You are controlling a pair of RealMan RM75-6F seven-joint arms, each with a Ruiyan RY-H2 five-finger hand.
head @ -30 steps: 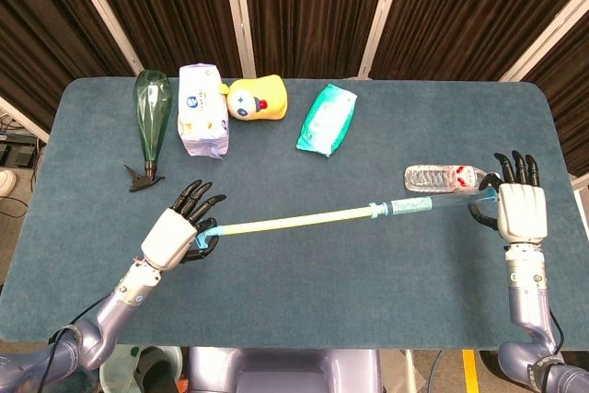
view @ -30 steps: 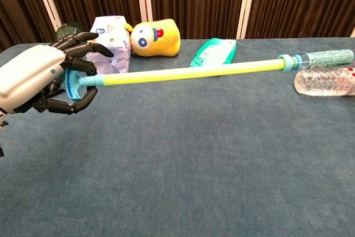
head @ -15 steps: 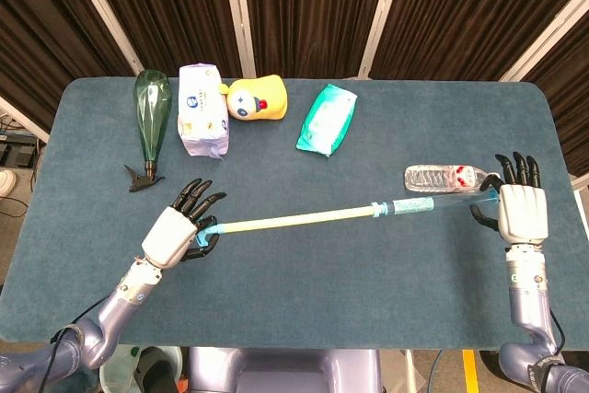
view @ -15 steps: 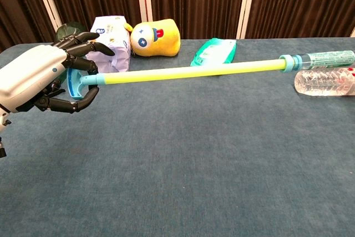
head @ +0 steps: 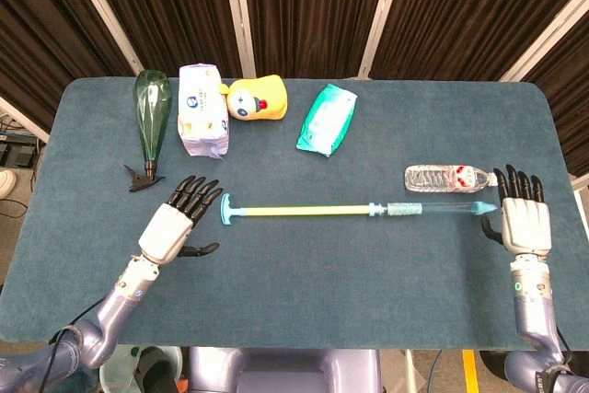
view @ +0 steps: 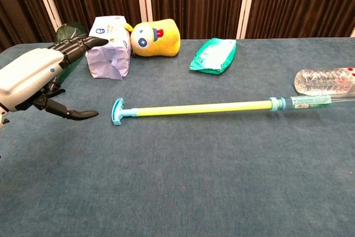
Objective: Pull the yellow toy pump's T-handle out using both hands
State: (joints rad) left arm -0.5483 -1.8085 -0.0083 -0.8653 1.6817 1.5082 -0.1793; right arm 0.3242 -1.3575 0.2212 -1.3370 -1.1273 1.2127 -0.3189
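The toy pump [head: 350,211] [view: 205,108] lies flat on the table with its yellow rod drawn far out of the clear barrel [head: 437,209] [view: 313,101]. Its blue T-handle [head: 224,210] [view: 117,111] points toward my left hand. My left hand [head: 175,225] [view: 39,79] hovers just left of the handle, fingers spread, holding nothing. My right hand [head: 523,218] is open beside the barrel's tip, apart from it; the chest view does not show it.
A clear water bottle [head: 446,178] [view: 324,80] lies just behind the barrel. Along the far side sit a green bottle [head: 152,121], a white tissue pack [head: 201,109] [view: 106,48], a yellow plush toy [head: 256,98] [view: 154,38] and a green wipes pack [head: 328,118] [view: 213,55].
Both hands have let go of the pump. It dropped from mid-air onto the table and now lies level. The left hand's fingers spread and drew back left of the handle.
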